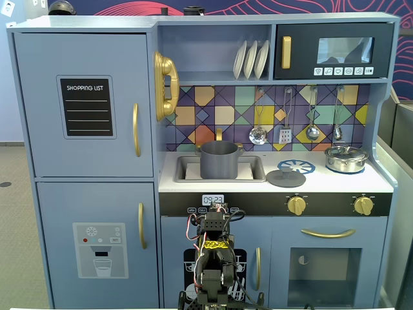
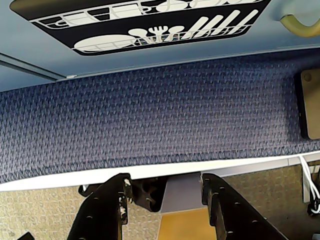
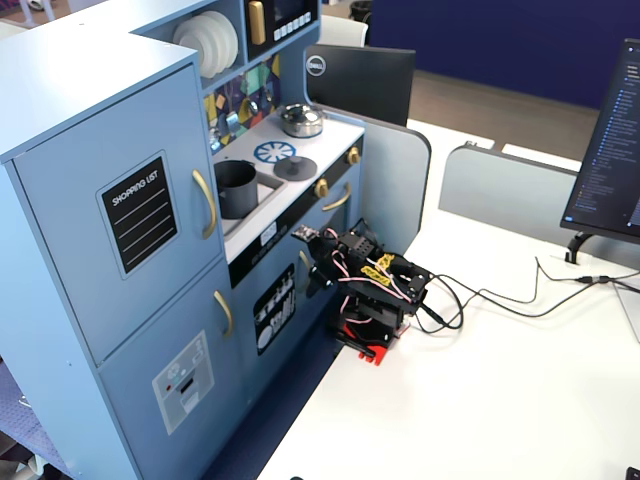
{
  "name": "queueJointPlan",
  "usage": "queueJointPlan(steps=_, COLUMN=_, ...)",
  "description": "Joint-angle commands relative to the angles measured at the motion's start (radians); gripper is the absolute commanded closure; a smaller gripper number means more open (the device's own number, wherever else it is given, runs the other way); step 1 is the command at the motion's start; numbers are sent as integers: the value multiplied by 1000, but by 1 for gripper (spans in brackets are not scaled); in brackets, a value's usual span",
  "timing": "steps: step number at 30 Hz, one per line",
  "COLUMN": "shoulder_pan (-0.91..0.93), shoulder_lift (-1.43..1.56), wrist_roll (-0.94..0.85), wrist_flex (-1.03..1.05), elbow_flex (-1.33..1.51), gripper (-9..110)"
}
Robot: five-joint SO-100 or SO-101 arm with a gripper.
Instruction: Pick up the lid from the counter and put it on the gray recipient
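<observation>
Lid point(image 1: 286, 177) lay untouched at the gray pot's point(image 1: 219, 160) four o'clock.
Tool point(image 2: 165, 192) hung open, empty; every step remained.

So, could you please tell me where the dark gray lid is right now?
In a fixed view, the lid lies on the counter, right of the gray pot in the sink, overlapping the burner print.

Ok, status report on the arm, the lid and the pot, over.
Tool open, empty, folded low before the toy kitchen. Flat round dark gray matte lid on the counter, untouched. Dark gray cylindrical pot in the sink, uncovered. Nothing between them.
</observation>
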Motion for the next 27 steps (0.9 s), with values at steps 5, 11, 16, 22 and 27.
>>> queueJointPlan(steps=5, shoulder_pan=15, shoulder_lift=-5, wrist_roll=43, wrist_flex=166, elbow_flex=20, gripper=101)
queueJointPlan(steps=11, shoulder_pan=15, shoulder_lift=-5, wrist_roll=44, wrist_flex=166, elbow_flex=20, gripper=101)
queueJointPlan(steps=16, shoulder_pan=54, shoulder_lift=-6, wrist_roll=32, wrist_flex=126, elbow_flex=11, gripper=101)
queueJointPlan(steps=22, shoulder_pan=114, shoulder_lift=-192, wrist_roll=3, wrist_flex=-46, elbow_flex=-367, gripper=101)
queueJointPlan(steps=27, shoulder_pan=238, shoulder_lift=-256, wrist_roll=-92, wrist_flex=-239, elbow_flex=-649, gripper=102)
